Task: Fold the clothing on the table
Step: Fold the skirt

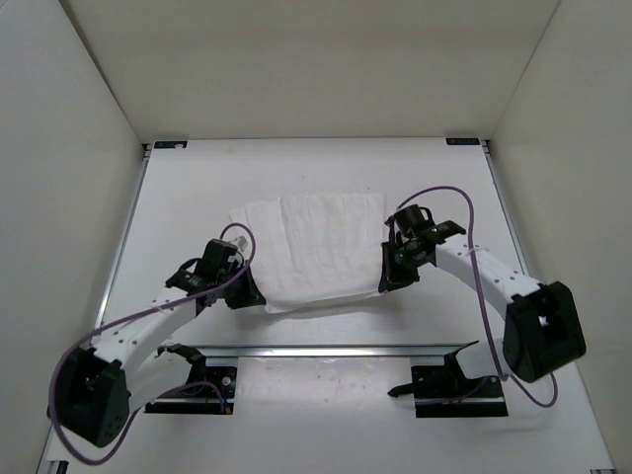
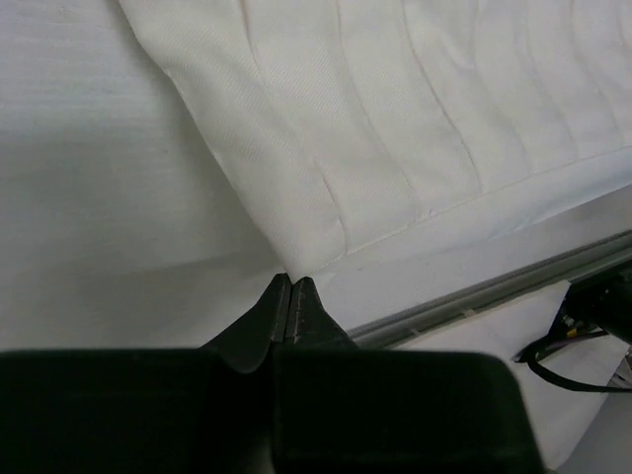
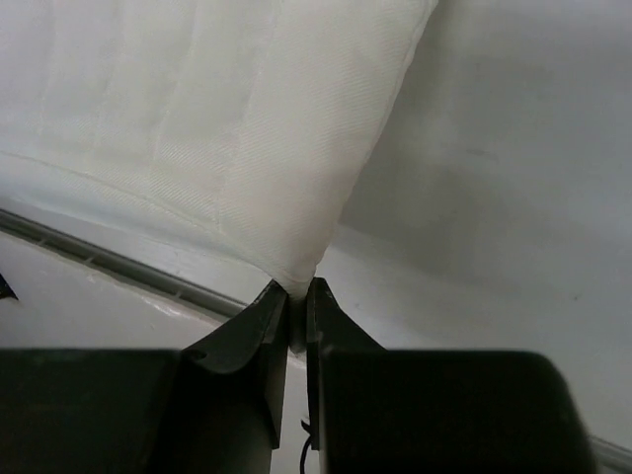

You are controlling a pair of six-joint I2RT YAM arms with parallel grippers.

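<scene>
Near clothing [image 1: 316,247] corners pinched by left end effector [image 2: 292,291], right end effector [image 3: 296,301]

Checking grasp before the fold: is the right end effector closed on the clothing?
Shut on it: the right end effector pinches a corner of the clothing, jaws almost together.

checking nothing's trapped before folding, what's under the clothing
Bare table shows under the raised near edge of the clothing, whose corners the left gripper and right gripper pinch. The fabric hides what lies beneath its middle.
</scene>
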